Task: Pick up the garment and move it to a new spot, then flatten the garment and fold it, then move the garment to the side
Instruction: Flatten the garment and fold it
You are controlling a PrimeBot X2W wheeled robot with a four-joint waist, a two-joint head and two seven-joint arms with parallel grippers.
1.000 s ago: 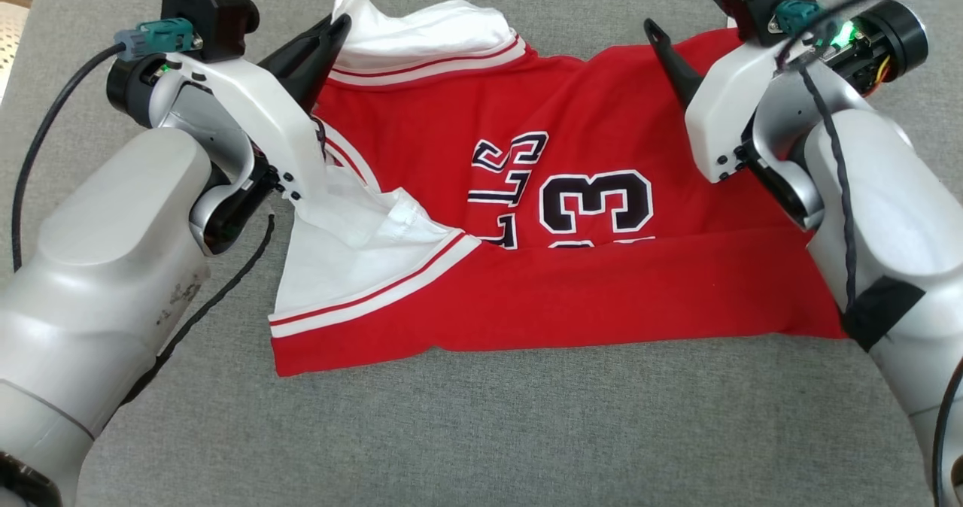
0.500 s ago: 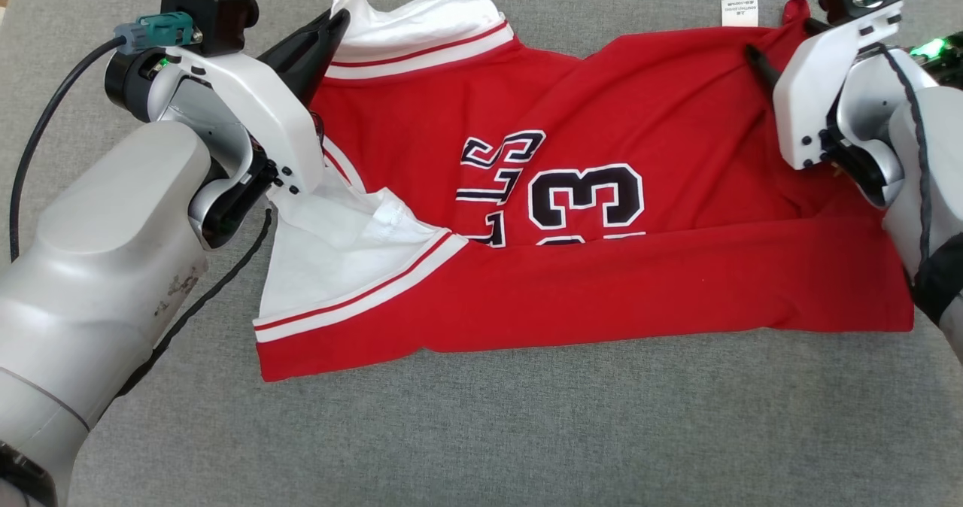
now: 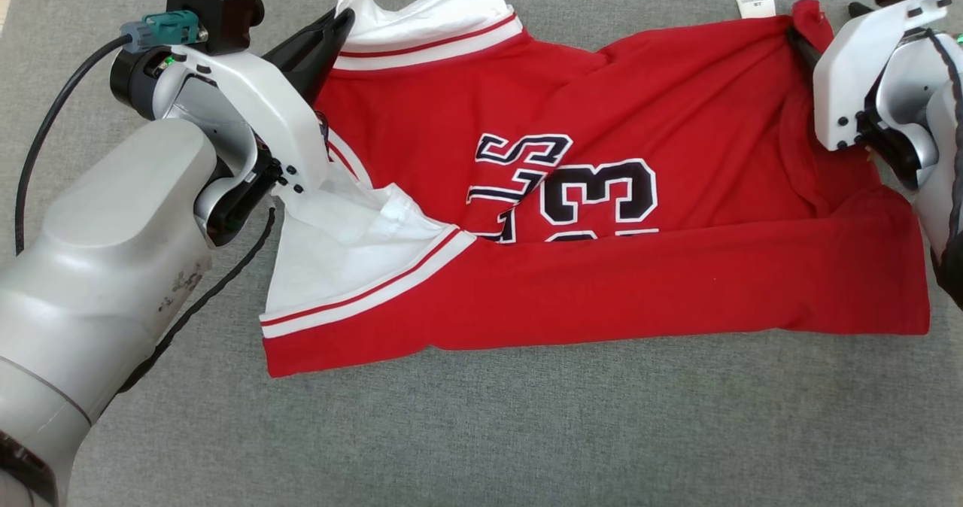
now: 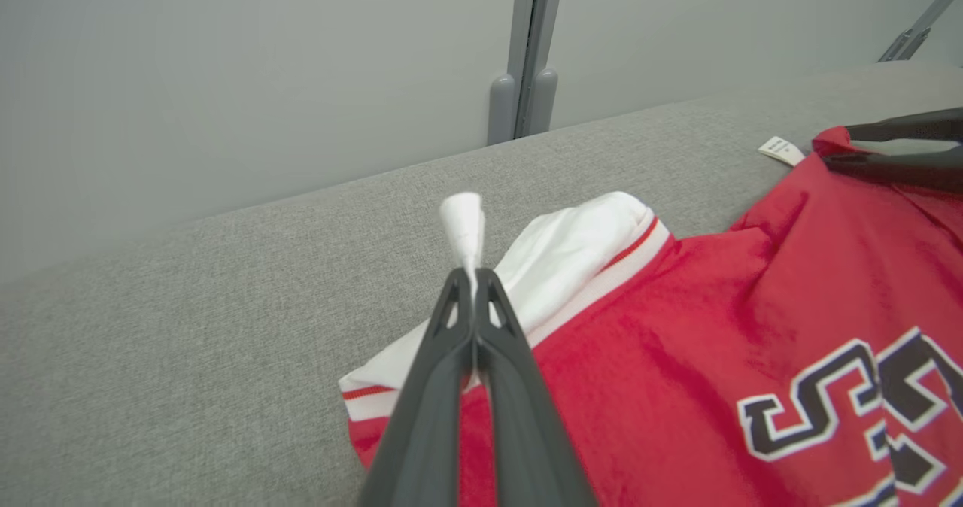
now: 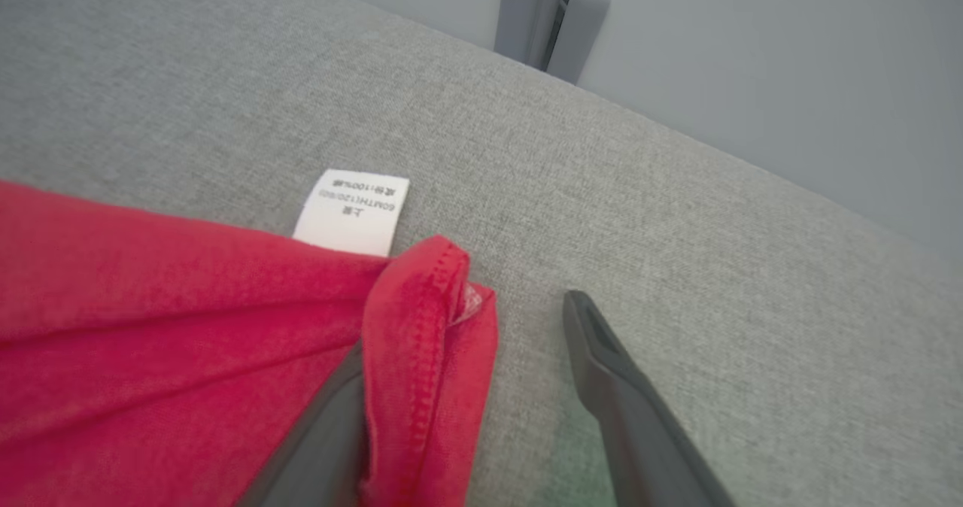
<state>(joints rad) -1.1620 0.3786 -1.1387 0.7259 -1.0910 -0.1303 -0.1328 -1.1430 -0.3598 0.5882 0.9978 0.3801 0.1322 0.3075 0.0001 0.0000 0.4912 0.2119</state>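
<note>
Garment [image 3: 602, 289]: one red jersey with black-and-white lettering and a "23". It lay spread on the grey cushion [image 3: 481, 432], its near edge turned over the lower part of the print and its right side rumpled.
Handling (judged): light, thin and limp. It would sag between any two held points, and the smooth knit could slip out of a shallow pinch.
Where to hold (judged): corners and hemmed edges, where stitching doubles the layer. Two well-separated points along one edge would hold it spread.
White sections: two, each bordered by red-striped trim. These were the far panel [image 3: 429, 18] and the near panel [image 3: 338, 259], both at the jersey's left end.
Care tag [image 5: 351, 212]: one, white, at the far hem just beside the right corner.
Left gripper [image 4: 470, 277]: fingers pressed together on a pinch of white cloth at the far left corner, with a tuft standing out beyond the tips.
Right gripper [image 5: 481, 308]: fingers spread apart. The red hem corner draped against one finger while the other stood clear over bare cushion, so nothing was clamped.
Background: a pale wall with two grey posts [image 4: 527, 78] behind the cushion.
Count: one garment, one tag, two panels, two grippers.
</note>
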